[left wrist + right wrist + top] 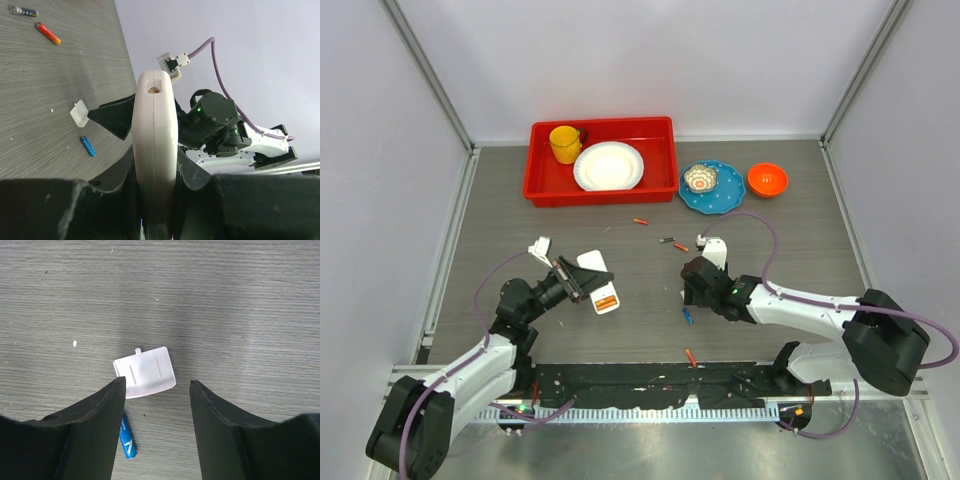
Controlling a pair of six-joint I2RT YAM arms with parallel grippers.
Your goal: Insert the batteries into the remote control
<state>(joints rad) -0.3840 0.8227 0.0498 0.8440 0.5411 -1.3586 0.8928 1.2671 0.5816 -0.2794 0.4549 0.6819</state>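
Observation:
The white remote control (603, 296) is clamped edge-on in my shut left gripper (582, 281), lifted off the table; an orange patch shows on its near end. In the left wrist view the remote (155, 145) stands between the fingers. My right gripper (156, 382) is open and empty, low over a small white battery cover (145, 371), with a blue battery (127, 437) beside its left finger. The cover (79, 112) and blue battery (88, 146) also show in the left wrist view. More batteries lie on the table: red-orange ones (641, 221) (681, 246), a dark one (666, 240), a red one (691, 357).
A red tray (540, 185) at the back holds a yellow cup (564, 143) and a white plate (609, 166). A blue plate (725, 198) with a small bowl and an orange bowl (767, 179) stand back right. White walls enclose the table.

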